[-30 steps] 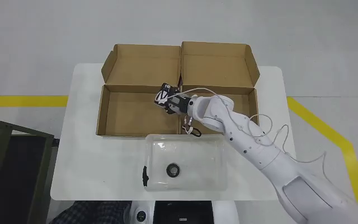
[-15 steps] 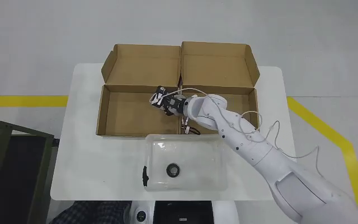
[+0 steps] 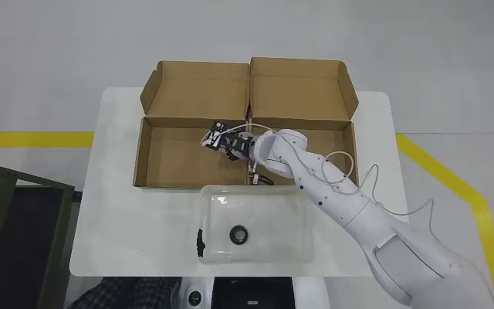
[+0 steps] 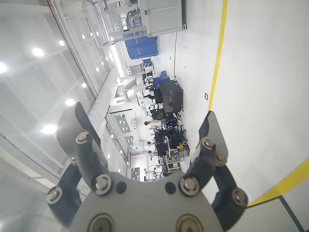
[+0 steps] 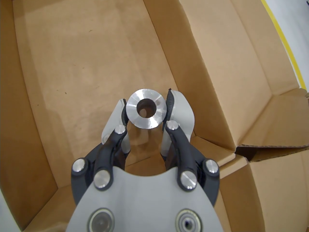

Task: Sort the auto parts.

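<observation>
Now: right end effector (image 5: pixel 146 108) clamped on metal ring (image 5: pixel 155 119), over left cardboard box (image 3: pixel 174 158) | left end effector (image 4: pixel 143 112) spread wide, holding nothing.

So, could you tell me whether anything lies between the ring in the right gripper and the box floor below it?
Nothing visible does. The right gripper holds the ring over the box, and the floor under it is bare cardboard.

The white right arm (image 3: pixel 340 197) bears a thin cable (image 3: pixel 377 167); its tool (image 5: pixel 146 108) has black links, silver screws.
</observation>
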Controlling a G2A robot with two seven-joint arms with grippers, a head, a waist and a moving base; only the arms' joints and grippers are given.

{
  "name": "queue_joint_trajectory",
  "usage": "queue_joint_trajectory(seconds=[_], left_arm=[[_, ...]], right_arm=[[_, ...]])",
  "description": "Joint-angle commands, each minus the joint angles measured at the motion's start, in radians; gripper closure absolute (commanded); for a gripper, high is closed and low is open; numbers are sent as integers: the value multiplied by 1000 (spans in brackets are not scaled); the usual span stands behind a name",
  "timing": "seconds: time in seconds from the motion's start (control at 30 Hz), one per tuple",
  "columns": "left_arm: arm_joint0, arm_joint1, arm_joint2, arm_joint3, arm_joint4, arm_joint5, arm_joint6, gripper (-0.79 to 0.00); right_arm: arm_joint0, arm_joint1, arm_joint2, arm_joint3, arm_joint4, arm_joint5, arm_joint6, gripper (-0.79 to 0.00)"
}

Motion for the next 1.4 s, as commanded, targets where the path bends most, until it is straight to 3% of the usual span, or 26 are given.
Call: queue_joint_trajectory(seconds=[0.0, 0.27, 0.53, 1.0, 1.27, 1.37], left_arm=[[0, 0, 0, 0, 0, 0, 0, -785], [0, 0, 0, 0, 0, 0, 0, -785], [0, 0, 0, 0, 0, 0, 0, -785], [0, 0, 0, 0, 0, 0, 0, -785], [0, 0, 0, 0, 0, 0, 0, -785], [0, 0, 0, 0, 0, 0, 0, -785]], right_arm=[[1, -4, 0, 2, -5, -3, 5, -289], [-5, -11, 22, -30, -17, -11, 10, -326], [-61, 18, 101, -213, -41, -27, 46, -357], [-293, 96, 256, -594, -88, -209, 50, -391], [-437, 138, 319, -757, -157, -331, 39, -496], [-486, 152, 343, -792, -171, -373, 29, -489]])
